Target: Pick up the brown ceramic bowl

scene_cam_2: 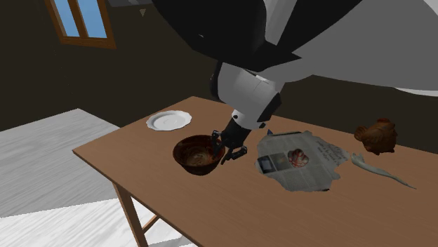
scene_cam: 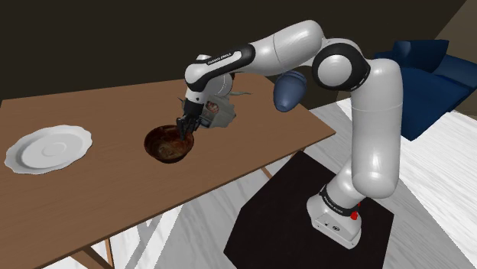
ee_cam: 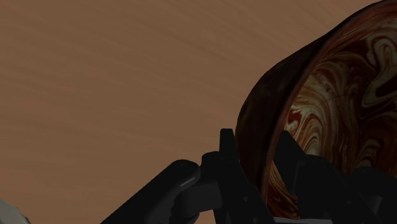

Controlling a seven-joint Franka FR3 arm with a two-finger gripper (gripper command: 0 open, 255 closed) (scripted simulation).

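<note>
grip: my fingers (ee_cam: 228,159) clamp the bowl (scene_cam: 164,147) rim, one inside, one outside | bowl: on table (scene_cam: 92,107), well right of plate (scene_cam: 47,147) in shoulder view | feel: I'd guess stiff, slick, chippable, weighty

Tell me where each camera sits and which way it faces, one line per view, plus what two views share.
Shoulder view: beside and behind the stand, looking down over the table; the arm reaches up-left to the bowl.
Second exterior view: close under the arm, facing along the table toward the plate and window; arm links loom overhead.
Wrist view: on the hand, looking along the gripper; its fingers straddle the bowl's wall.
Shared: both exterior views show the bowl and plate.
</note>
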